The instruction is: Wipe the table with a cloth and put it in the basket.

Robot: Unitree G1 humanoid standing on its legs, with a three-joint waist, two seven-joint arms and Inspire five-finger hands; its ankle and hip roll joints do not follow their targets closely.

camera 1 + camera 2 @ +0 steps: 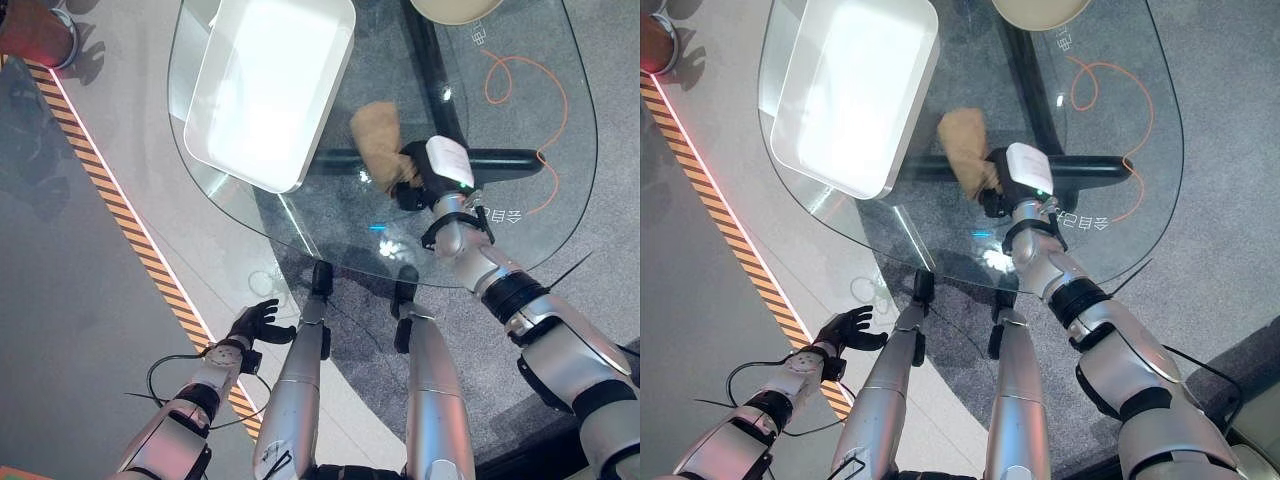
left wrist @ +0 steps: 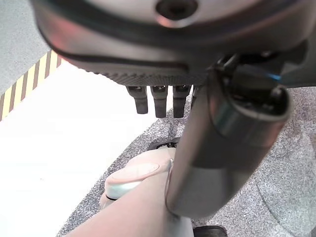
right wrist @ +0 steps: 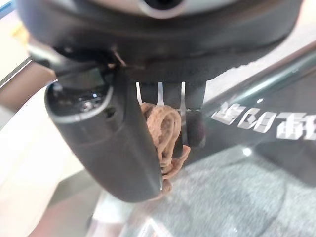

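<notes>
Nearest the camera, the left hand [image 1: 256,322] hangs low beside the robot, above the floor and short of the glass tabletop [image 1: 520,120], its fingers [image 2: 160,100] loosely spread and holding nothing. Farther out, the right arm reaches over the near edge of the glass, and the right hand [image 1: 428,176] sits back-up on the surface with its fingers [image 3: 193,129] and thumb clamped on one end of the tan cloth [image 1: 378,135]. Most of the cloth trails ahead of the hand, flat on the glass, just beside the white tray-like basket [image 1: 268,88]. The risk, as I judge it, is the grip: only a bunched end is pinched, so a hard drag across the glass could pull it free, or a sweep to the robot's left could knock the basket toward the edge.
</notes>
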